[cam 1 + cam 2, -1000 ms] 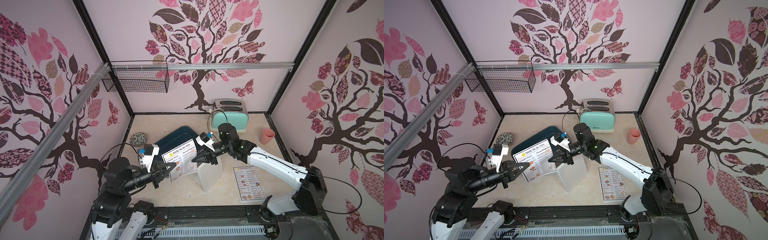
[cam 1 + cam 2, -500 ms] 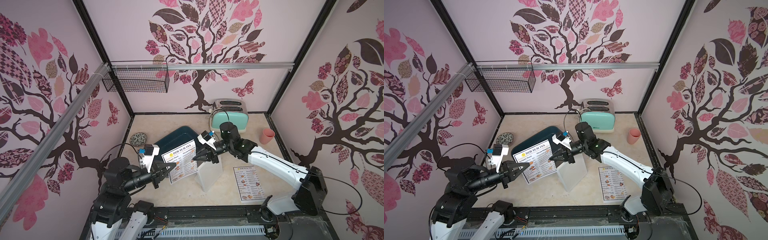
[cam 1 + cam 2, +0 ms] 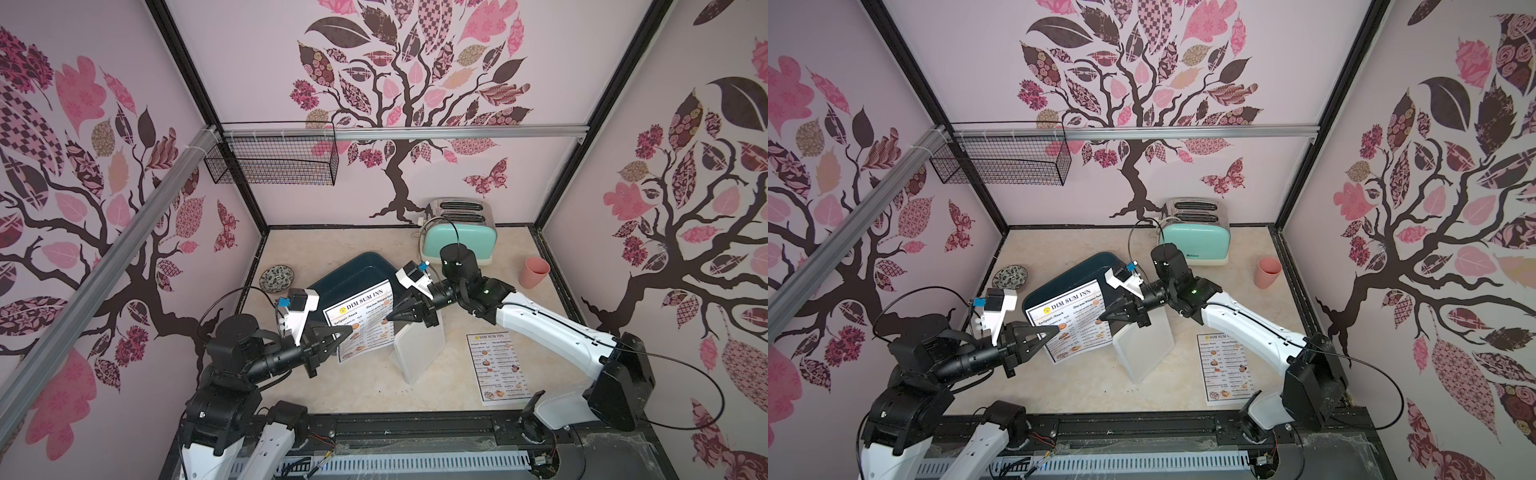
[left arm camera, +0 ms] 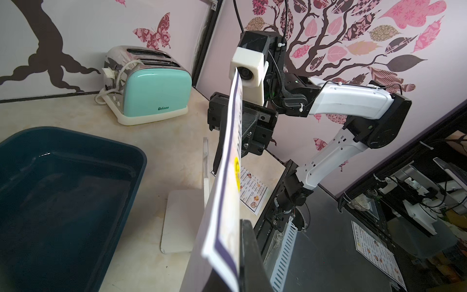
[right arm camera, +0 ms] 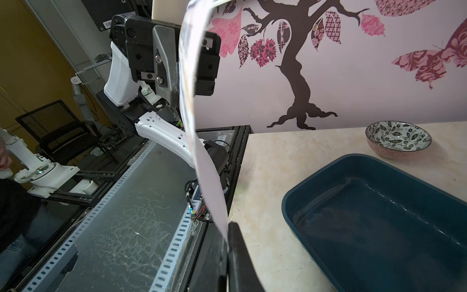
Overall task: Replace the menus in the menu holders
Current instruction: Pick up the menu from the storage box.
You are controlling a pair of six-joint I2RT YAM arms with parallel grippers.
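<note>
Ideally, the menu (image 3: 365, 326) should be kept taut and its lower edge steered squarely into the holder (image 3: 419, 351) at its five o'clock. The left gripper (image 3: 343, 332) is clenched on the sheet's nine o'clock edge and the right gripper (image 3: 390, 319) is pinched on its three o'clock edge. A second menu (image 3: 498, 368) lies flat at the holder's three o'clock.

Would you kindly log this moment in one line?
left fingers: shut on menu | right fingers: shut on same menu | holder: empty | other menu: on table

White-shelled arms (image 3: 552, 332), black joints (image 3: 617, 380)
</note>
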